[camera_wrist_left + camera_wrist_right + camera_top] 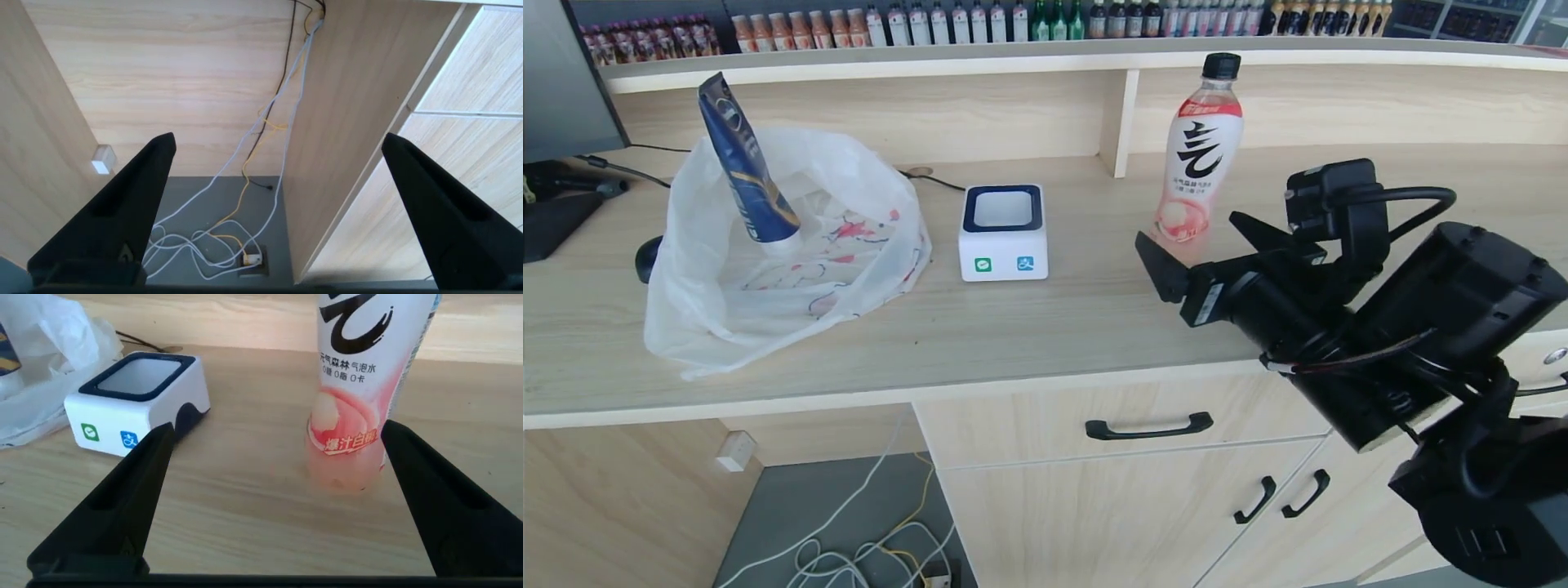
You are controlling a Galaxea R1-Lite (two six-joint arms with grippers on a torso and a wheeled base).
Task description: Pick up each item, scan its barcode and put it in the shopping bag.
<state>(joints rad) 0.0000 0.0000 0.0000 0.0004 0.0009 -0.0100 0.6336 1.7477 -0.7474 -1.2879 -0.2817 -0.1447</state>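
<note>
Pink bottle (1199,155) stands right of the scanner (1003,233); my R gripper (276,449), jaws apart, sits just on its near side. L gripper (278,155) also apart, prob. under the counter (1094,314).

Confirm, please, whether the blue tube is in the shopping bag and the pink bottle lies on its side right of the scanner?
No: the pink bottle stands upright right of the scanner, as the head view shows; the blue tube is in the shopping bag.
</note>
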